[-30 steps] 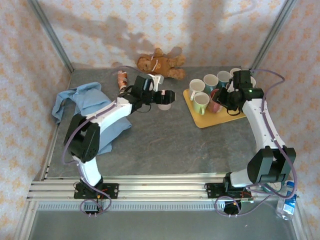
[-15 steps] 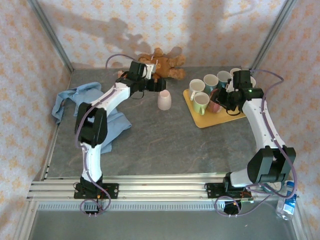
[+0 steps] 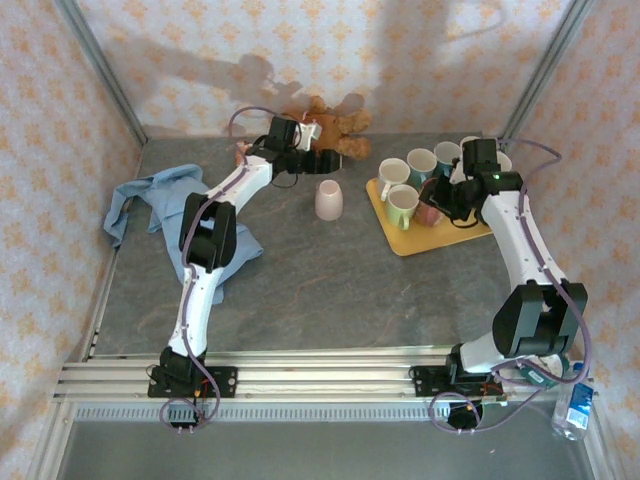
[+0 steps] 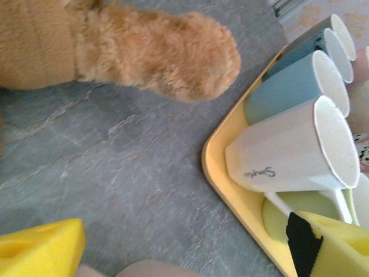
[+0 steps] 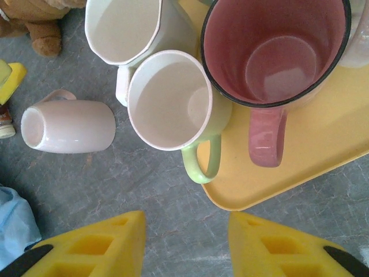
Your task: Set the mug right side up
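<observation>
Top external view puts the pink mug (image 3: 329, 200) mouth-down on the bench (image 3: 330, 290) between teddy (image 3: 335, 125) and tray (image 3: 402, 246), left jaws and right jaws both spread empty, so a careless left approach could snag the teddy or topple the mug.

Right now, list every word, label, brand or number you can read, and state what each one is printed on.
"Simple", in black cursive with the last letters uncertain: on the side of the white faceted mug standing on the yellow tray.
Black marks on the cut-off mug at the right edge of the left wrist view: unreadable.
Blue label on the clear plastic bottle: too small to read.
</observation>
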`<state>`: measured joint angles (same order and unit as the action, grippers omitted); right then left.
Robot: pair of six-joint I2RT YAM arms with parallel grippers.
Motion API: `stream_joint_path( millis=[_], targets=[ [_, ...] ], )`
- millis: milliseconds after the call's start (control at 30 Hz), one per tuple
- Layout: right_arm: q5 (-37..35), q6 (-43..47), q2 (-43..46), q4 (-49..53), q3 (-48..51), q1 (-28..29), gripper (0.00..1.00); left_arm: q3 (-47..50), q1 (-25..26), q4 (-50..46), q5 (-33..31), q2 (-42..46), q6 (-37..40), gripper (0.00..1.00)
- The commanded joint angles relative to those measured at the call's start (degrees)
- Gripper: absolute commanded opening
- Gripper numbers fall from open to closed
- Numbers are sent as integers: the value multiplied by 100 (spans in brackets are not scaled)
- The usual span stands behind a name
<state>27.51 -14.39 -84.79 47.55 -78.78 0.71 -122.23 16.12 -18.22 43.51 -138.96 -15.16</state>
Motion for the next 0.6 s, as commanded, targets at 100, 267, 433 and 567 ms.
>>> stream_joint_path(
  millis=[100, 267, 433, 567],
  targets=[
    [49, -44, -41, 149, -217, 45, 42, -975, 123, -717, 430, -558, -13, 89],
    [54, -39, -43, 224, -288, 43, 42, -1651, 189, -1205, 579, -993, 246, 85],
    [9, -37, 12, 272, -297, 44, 42, -1699, 203, -1541, 685, -1040, 511, 82],
    [18, -72, 43, 256, -253, 46, 42, -1309, 207, -1772, 704, -810, 816, 81]
  ],
)
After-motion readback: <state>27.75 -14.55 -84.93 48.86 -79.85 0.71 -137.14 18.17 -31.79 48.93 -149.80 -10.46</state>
